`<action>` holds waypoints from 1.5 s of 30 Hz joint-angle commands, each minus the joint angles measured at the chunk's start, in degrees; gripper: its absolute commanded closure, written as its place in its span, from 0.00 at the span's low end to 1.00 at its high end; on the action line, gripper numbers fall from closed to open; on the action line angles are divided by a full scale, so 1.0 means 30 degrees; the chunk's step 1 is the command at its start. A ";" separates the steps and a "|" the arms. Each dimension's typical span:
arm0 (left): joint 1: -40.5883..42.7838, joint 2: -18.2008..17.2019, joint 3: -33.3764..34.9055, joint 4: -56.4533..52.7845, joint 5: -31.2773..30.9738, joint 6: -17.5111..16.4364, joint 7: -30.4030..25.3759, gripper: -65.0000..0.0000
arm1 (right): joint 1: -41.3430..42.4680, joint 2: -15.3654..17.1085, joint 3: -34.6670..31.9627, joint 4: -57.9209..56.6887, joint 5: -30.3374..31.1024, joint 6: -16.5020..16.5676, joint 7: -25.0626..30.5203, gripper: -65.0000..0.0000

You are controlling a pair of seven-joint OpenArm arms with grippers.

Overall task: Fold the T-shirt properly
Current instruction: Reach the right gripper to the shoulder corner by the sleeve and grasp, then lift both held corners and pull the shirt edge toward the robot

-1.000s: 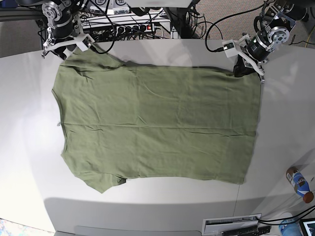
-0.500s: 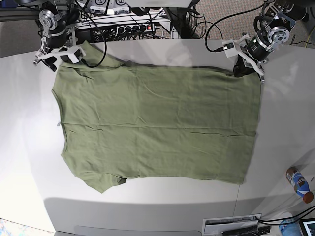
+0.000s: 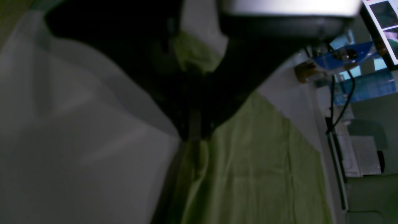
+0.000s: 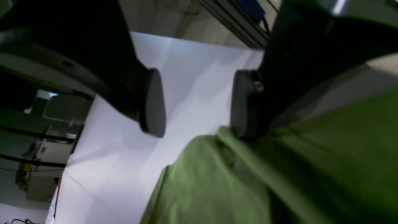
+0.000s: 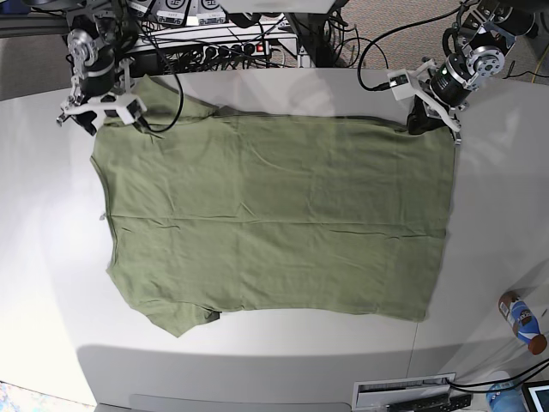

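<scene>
The olive-green T-shirt (image 5: 274, 223) lies spread flat on the white table (image 5: 497, 215), neck to the left and hem to the right. My left gripper (image 5: 420, 120) sits at the far right corner of the hem. In the left wrist view this gripper (image 3: 194, 137) is shut on a pinch of the T-shirt (image 3: 248, 174). My right gripper (image 5: 101, 116) stands open at the far left sleeve. In the right wrist view its pads (image 4: 152, 102) are wide apart; the sleeve edge (image 4: 217, 161) touches the right pad, with bare table between the pads.
A bottle with a blue label (image 5: 523, 322) lies near the table's right front edge. Cables and a power strip (image 5: 214, 43) crowd the space behind the table. A grey box (image 5: 403, 395) sits at the front edge.
My right gripper has moved left and a little toward the front, off the sleeve's top, and its jaws have spread wider. The left gripper and the shirt's hem corner have stayed still.
</scene>
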 commanded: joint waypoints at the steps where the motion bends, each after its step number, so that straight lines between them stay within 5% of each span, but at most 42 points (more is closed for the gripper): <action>1: 0.0219 -0.0248 0.0000 0.0015 -0.0087 -0.0656 0.0277 1.00 | 0.0058 0.0160 0.0022 0.0087 0.0459 0.0364 0.0102 0.46; 5: 0.0219 -0.0248 0.0000 0.0015 -0.0087 -0.0656 0.0277 1.00 | 0.0517 0.0160 0.0022 0.0066 0.0612 0.0364 0.0197 0.48; 11: 0.0219 -0.0248 0.0000 0.0015 -0.0087 -0.0656 0.0284 1.00 | 0.0503 0.0153 0.0022 0.0073 0.0619 0.0357 -0.1494 0.99; 17: 0.0393 -0.0255 -0.0007 0.0066 -0.0080 -0.0503 0.0619 1.00 | 0.0423 0.0160 0.0022 0.0357 0.0525 0.0350 -0.2463 1.00; 37: 0.5144 -0.2084 -0.0022 0.2441 0.1916 0.3577 0.3075 1.00 | -0.4306 0.0160 0.0029 0.3905 -0.1902 0.0306 -0.2871 1.00; 45: 0.6513 -0.2586 -0.0022 0.3388 0.4590 0.7402 0.4233 1.00 | -0.5158 0.0160 0.0044 0.5894 -0.2390 0.0291 -0.3147 1.00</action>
